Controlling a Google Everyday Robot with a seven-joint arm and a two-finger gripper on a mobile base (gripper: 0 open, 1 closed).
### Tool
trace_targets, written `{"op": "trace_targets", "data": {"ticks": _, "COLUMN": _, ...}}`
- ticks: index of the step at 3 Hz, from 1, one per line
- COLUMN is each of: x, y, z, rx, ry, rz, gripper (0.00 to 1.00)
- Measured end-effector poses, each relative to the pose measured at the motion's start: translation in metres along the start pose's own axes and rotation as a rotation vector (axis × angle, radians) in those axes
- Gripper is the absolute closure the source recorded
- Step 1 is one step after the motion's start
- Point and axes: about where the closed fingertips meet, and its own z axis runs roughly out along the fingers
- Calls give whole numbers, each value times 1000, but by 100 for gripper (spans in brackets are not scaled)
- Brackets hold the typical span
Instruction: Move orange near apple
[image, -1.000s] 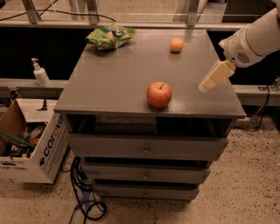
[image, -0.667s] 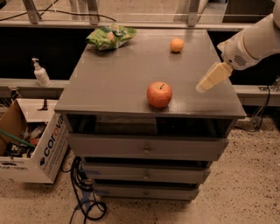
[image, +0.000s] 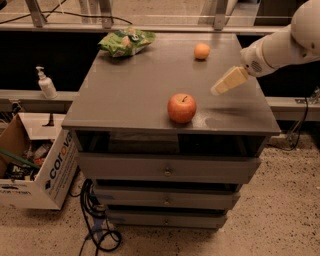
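The apple (image: 181, 108), red-orange with a short dark stem, stands near the front middle of the grey cabinet top (image: 135, 95). The orange (image: 202, 51), small and plain, lies near the back right of the top. My gripper (image: 222, 85) hangs above the right side of the top, on a white arm coming in from the upper right. It is between the two fruits, to the right of the apple and in front of the orange, touching neither.
A green snack bag (image: 126, 41) lies at the back left of the top. A soap dispenser (image: 46, 84) stands on a ledge to the left. A cardboard box (image: 37, 162) sits on the floor at left. Cables (image: 97, 227) lie under the drawers.
My gripper and arm have shifted slightly left and toward the back of the cabinet top. The apple, orange and bag have not moved.
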Motion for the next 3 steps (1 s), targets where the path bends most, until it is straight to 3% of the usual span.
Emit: {"op": "trace_targets", "data": {"ticks": 3, "x": -21, "y": -43, "z": 59, "rx": 51, "ry": -126, "rz": 156, "gripper": 0}}
